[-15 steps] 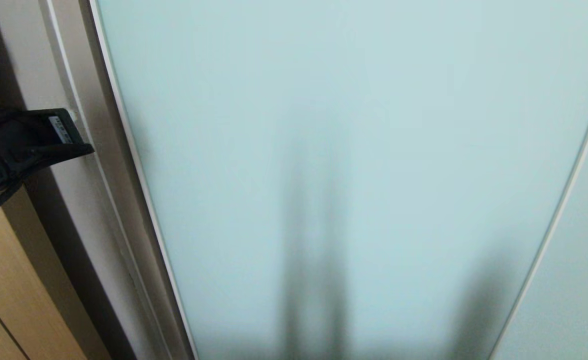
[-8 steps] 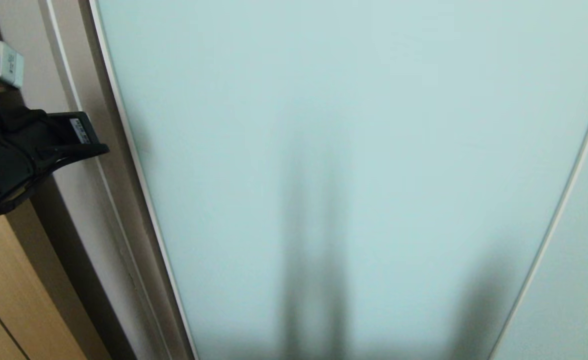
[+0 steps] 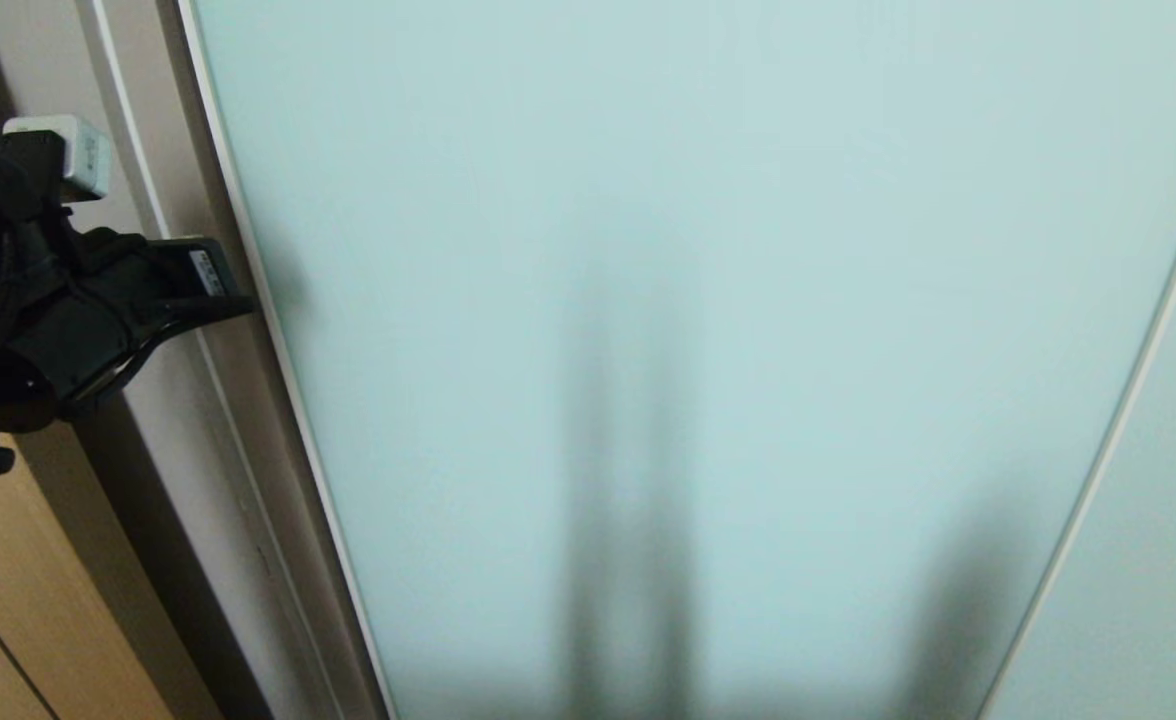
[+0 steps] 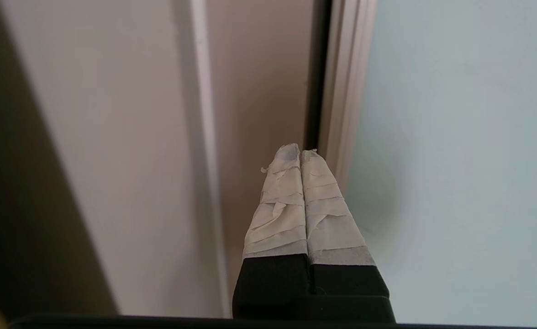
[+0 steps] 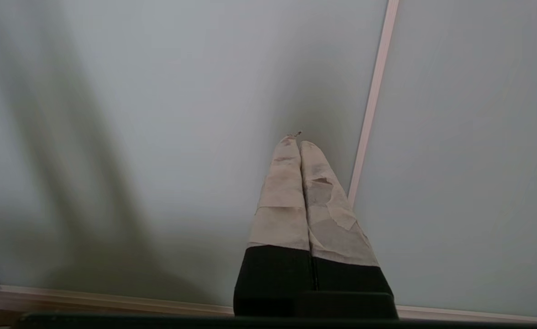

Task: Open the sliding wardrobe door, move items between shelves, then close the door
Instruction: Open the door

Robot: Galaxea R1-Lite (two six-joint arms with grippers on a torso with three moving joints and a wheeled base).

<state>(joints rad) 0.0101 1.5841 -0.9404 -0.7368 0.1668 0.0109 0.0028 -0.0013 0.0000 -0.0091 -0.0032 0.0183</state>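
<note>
- The sliding wardrobe door (image 3: 708,300), a tall frosted pale blue-green glass panel in a thin silver frame, is closed and hides the wardrobe's contents.
- The left end effector (image 4: 301,156), fingers taped white and pressed together, points at the dark gap along the door's left frame edge, holding nothing.
- The right end effector (image 5: 299,142), fingers pressed together and holding nothing, faces the glass near the door's right frame strip.
- A tan wooden door (image 3: 8,600) stands left of the wardrobe.

Soft, even indoor light, vertical shadows streaking the sliding wardrobe door (image 3: 708,300), dim left edge, focus perhaps slightly soft throughout
</note>
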